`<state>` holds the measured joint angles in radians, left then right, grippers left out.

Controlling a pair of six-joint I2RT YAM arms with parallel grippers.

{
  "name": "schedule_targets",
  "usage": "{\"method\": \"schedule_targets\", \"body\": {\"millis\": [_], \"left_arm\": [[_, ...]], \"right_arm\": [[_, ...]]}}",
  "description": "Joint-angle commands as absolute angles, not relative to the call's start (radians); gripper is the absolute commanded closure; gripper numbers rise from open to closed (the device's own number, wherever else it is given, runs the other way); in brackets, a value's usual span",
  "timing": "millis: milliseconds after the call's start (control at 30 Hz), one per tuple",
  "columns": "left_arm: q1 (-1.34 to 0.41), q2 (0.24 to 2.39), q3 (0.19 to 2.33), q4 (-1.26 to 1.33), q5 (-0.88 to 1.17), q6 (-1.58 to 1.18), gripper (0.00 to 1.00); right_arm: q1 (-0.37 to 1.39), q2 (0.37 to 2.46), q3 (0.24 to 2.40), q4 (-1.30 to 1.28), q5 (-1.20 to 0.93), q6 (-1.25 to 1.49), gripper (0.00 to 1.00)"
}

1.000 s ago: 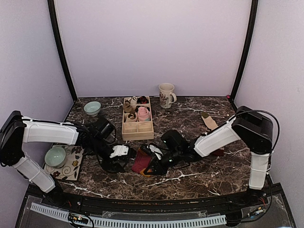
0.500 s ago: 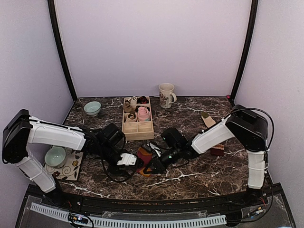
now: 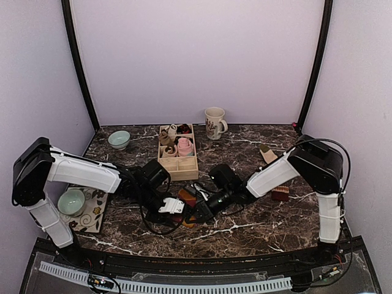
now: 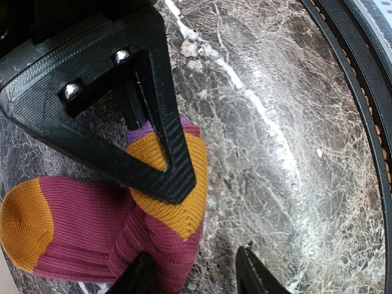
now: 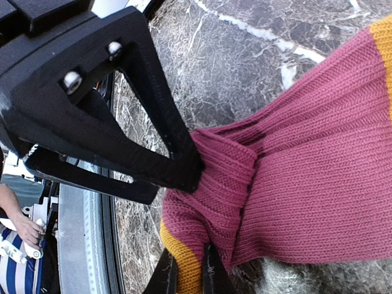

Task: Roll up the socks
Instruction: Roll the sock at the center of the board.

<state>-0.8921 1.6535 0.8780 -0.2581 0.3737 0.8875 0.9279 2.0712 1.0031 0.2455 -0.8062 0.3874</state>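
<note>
A striped sock, maroon with orange bands, lies bunched on the marble table between both grippers. In the left wrist view its orange toe and maroon body fill the lower left. My left gripper is open, one finger at the sock's maroon edge, the other over bare marble. In the top view it sits just left of the sock. My right gripper is shut on the sock's maroon and orange edge, and shows just right of the sock from above. A beige sock lies at the right.
A wooden divided box behind the sock holds a pink bundle and small brown bundles. A mug stands at the back and a pale green bowl back left. Another bowl sits on a patterned mat. A reddish-brown piece lies right.
The left gripper has moved right, up against the sock. The right gripper has barely moved. The sock was already bunched and is now more hidden by the left gripper.
</note>
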Motion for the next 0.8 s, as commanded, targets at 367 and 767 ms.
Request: {"method": "schedule_targets", "body": {"millis": [367, 767], "left_arm": [[-0.899, 1.765, 0.895, -0.252, 0.343, 0.862, 0.89], [-0.852, 1.861, 1.032, -0.454, 0.49, 0.849, 1.0]], "right_arm": [[0.922, 2.147, 0.898, 0.034, -0.548, 0.469, 0.82], [0.902, 1.889, 0.721, 0.174, -0.245, 0.509, 0.01]]}}
